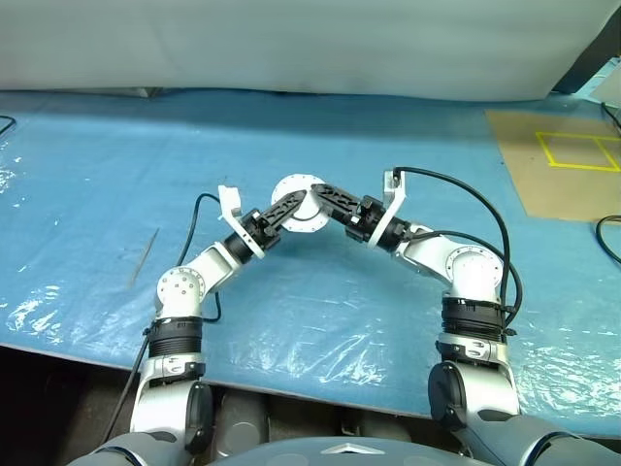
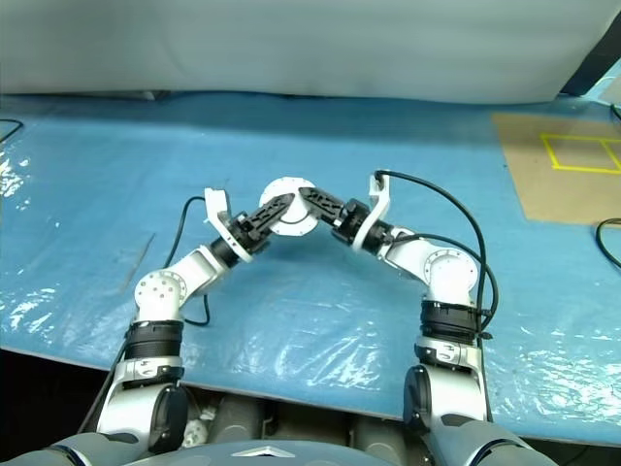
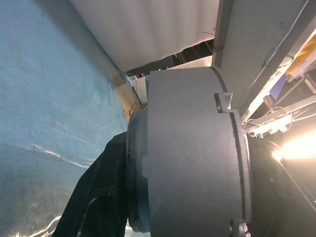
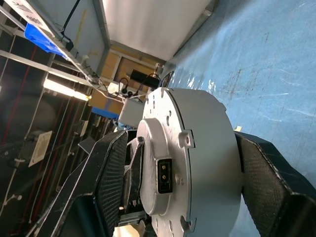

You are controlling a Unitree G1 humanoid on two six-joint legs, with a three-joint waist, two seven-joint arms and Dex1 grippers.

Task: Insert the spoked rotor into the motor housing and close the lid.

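Above blue table [image 1: 87,194], motor housing [image 1: 299,202] btwn L gripper [image 1: 285,208] & R gripper [image 1: 328,197].

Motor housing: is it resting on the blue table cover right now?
No, the motor housing is up off the blue table cover, between the left gripper and right gripper.

the motor housing [image 1: 299,202] sits raised above the table [image 1: 87,194], centred between both arms. the left gripper [image 1: 287,209] meets it from the left, the right gripper [image 1: 328,197] from the right. a marked board [image 1: 563,175] lies far right.
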